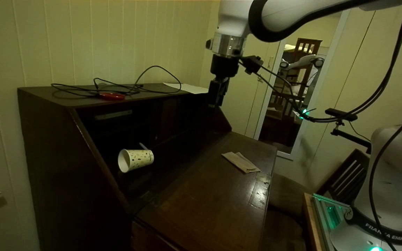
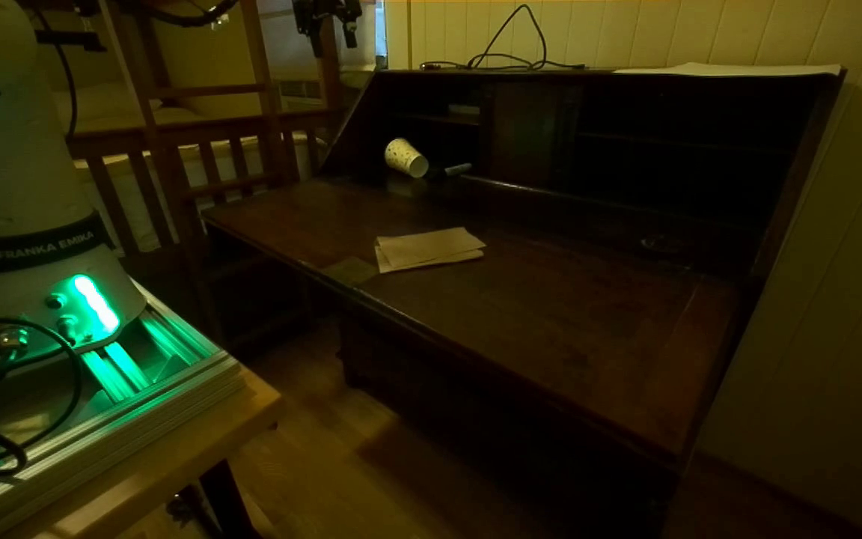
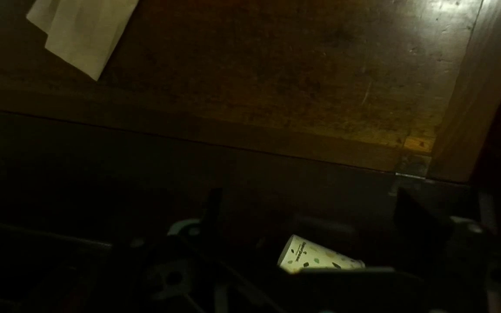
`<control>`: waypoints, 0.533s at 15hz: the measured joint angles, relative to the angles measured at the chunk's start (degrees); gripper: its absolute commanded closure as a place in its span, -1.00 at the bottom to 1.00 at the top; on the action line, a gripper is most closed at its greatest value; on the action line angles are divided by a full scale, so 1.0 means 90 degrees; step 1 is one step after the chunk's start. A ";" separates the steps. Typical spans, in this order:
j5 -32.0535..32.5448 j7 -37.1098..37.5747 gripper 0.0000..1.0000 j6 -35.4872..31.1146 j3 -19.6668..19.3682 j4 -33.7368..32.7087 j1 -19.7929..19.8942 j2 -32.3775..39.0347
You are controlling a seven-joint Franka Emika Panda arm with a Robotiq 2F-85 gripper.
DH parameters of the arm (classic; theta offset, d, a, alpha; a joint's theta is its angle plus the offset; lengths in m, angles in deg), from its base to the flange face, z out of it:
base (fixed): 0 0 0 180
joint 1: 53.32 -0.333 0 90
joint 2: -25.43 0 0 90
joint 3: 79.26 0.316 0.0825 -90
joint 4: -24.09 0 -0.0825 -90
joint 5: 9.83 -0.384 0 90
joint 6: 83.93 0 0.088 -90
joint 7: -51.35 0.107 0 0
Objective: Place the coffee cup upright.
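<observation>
The disposable paper cup [image 1: 136, 160] lies on its side inside the slant-front desk [image 1: 61, 157], on the dark strip between the hinged edge of the fold-down lid [image 1: 204, 205] and the pigeonhole shelves [image 2: 648, 136], nearer the end away from the white sheet of paper [image 1: 188, 88]. Its mouth points roughly toward the back corner at that end, its base out toward the lid. My Robotiq claw [image 3: 308, 196] hangs above, fingers spread wide in the wrist view, pinching nothing; the cup shows through the gap, well below.

I expect next to no weight. It looks thin-walled and hollow, so a hard squeeze would likely buckle it, and with that taper a nudge could send it rolling in an arc. I'd pinch lightly across the body just below the rolled rim, where the paper should be stiffest, then tip the mouth up and seat the base. What seems a slim pale marker [image 2: 459, 169] lies just beside the cup and might catch under that base.

The lid's varnish gleams near its front edge, so I'd assume little grip; the floor under the cup is too dark to judge. Folded brown paper [image 1: 241, 162] lies between the lid's hinged and front edges. The room is dim, with a pale panelled wall [image 1: 99, 38] behind the back edge and a tall mirror [image 1: 283, 136] past the white sheet's end.
</observation>
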 measured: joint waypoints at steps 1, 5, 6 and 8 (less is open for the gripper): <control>0.0159 0.0175 -1.00 -0.0161 0.0057 -0.0119 -0.0006 0.0239; 0.0737 0.0659 -1.00 -0.0553 0.0197 -0.0883 -0.0184 0.1436; 0.0810 0.0706 -1.00 -0.0562 0.0206 -0.1149 -0.0277 0.1751; 0.0823 0.0617 -1.00 -0.0560 0.0212 -0.1721 -0.0490 0.2349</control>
